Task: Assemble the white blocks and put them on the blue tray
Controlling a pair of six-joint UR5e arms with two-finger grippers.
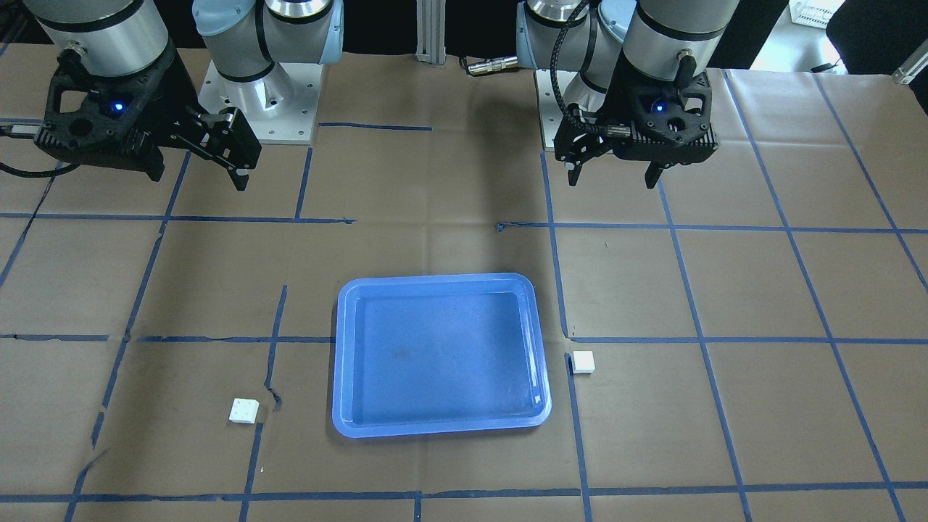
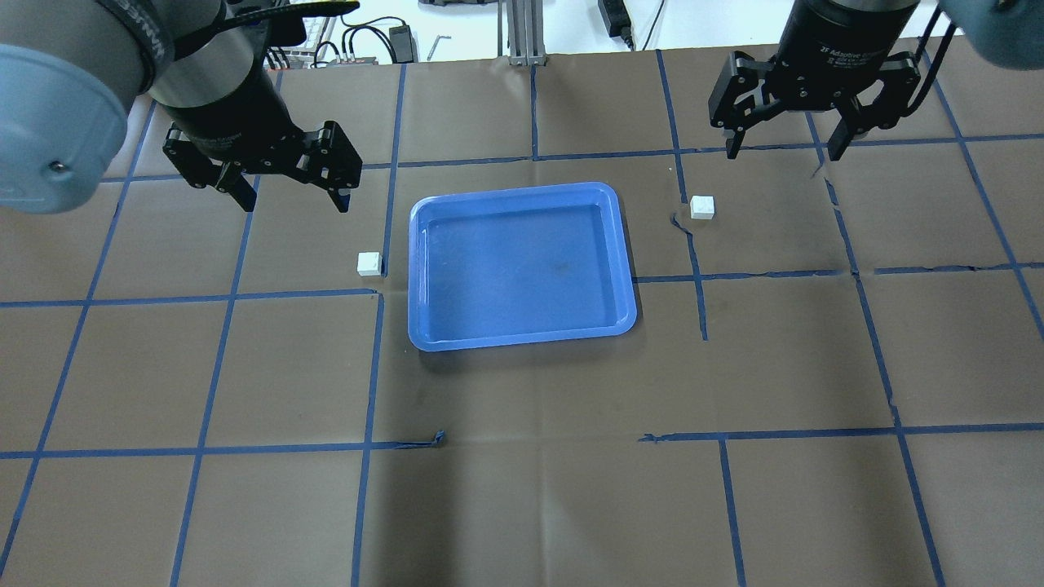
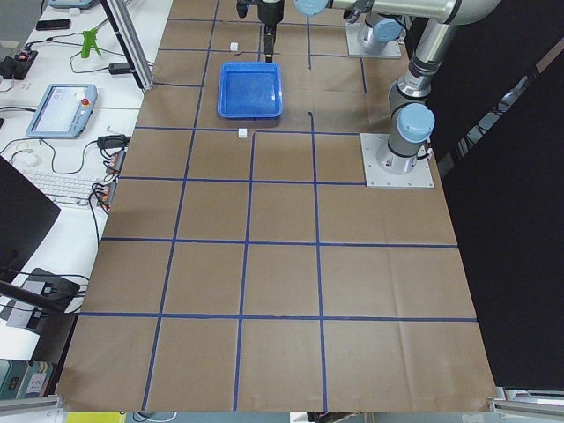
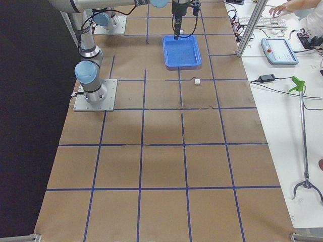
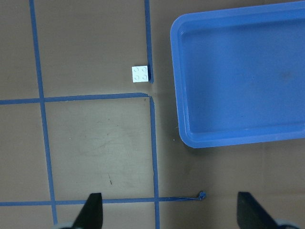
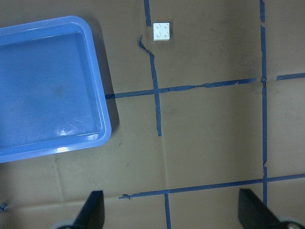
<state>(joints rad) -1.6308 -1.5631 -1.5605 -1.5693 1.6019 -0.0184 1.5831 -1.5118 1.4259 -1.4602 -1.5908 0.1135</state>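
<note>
The blue tray (image 2: 522,189) lies empty at the table's middle; it also shows in the front view (image 1: 435,278). One white block (image 2: 369,263) sits studs up just left of the tray, seen in the left wrist view (image 5: 141,73) and the front view (image 1: 583,362). The other white block (image 2: 702,207) lies right of the tray, seen in the right wrist view (image 6: 162,31) and the front view (image 1: 243,410). My left gripper (image 2: 292,194) hangs open and empty above the table, beyond the left block. My right gripper (image 2: 787,148) hangs open and empty beyond the right block.
Brown paper with a blue tape grid (image 2: 375,359) covers the table. The arms' base plates (image 1: 257,101) stand at the robot's side. A desk with a keyboard and a teach pendant (image 3: 62,110) runs along the far table edge.
</note>
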